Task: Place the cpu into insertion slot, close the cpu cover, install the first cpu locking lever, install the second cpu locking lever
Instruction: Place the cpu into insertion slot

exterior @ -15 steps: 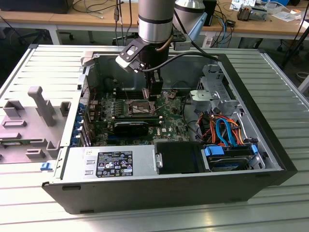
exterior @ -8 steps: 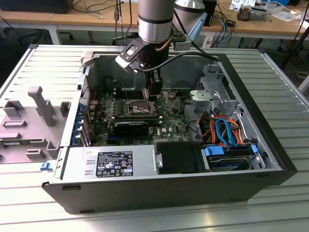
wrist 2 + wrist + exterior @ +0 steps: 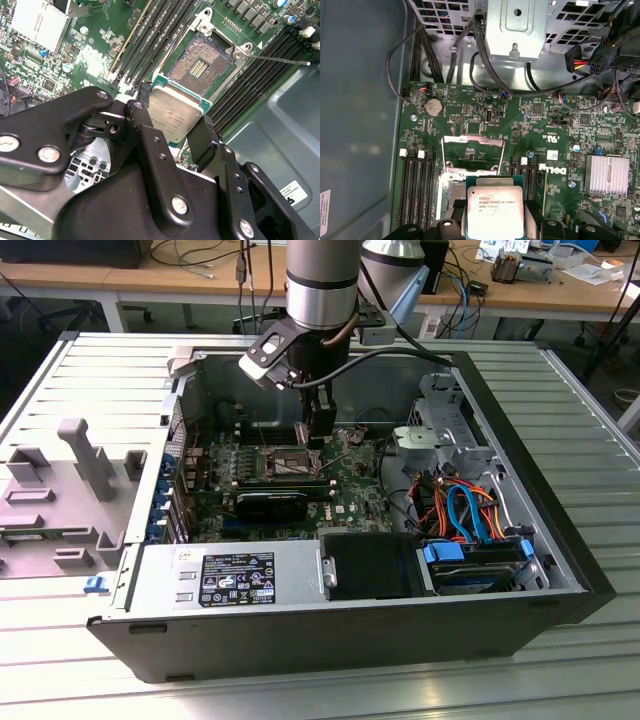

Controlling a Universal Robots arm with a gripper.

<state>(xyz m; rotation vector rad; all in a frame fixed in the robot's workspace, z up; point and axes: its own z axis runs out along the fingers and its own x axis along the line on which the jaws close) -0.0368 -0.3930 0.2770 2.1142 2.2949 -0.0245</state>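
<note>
My gripper (image 3: 320, 432) hangs inside the open computer case, just above the motherboard (image 3: 345, 495). It is shut on the cpu (image 3: 175, 116), a flat square chip with a silver-grey top, clamped by two opposite edges between black fingers (image 3: 141, 107). The cpu (image 3: 494, 210) hovers over the near edge of the bare insertion slot (image 3: 200, 67), whose contact field is uncovered. The cpu cover (image 3: 473, 140), a silver frame with a large window, stands swung open beyond the slot. A thin locking lever (image 3: 280, 60) sticks out from the socket corner.
Black memory slots (image 3: 417, 185) flank the socket on both sides. A silver heatsink (image 3: 607, 175) and a coin battery (image 3: 434, 106) sit on the board. In the case are a power supply (image 3: 230, 580), a drive cage with blue clips (image 3: 480, 560) and cables (image 3: 455, 505).
</note>
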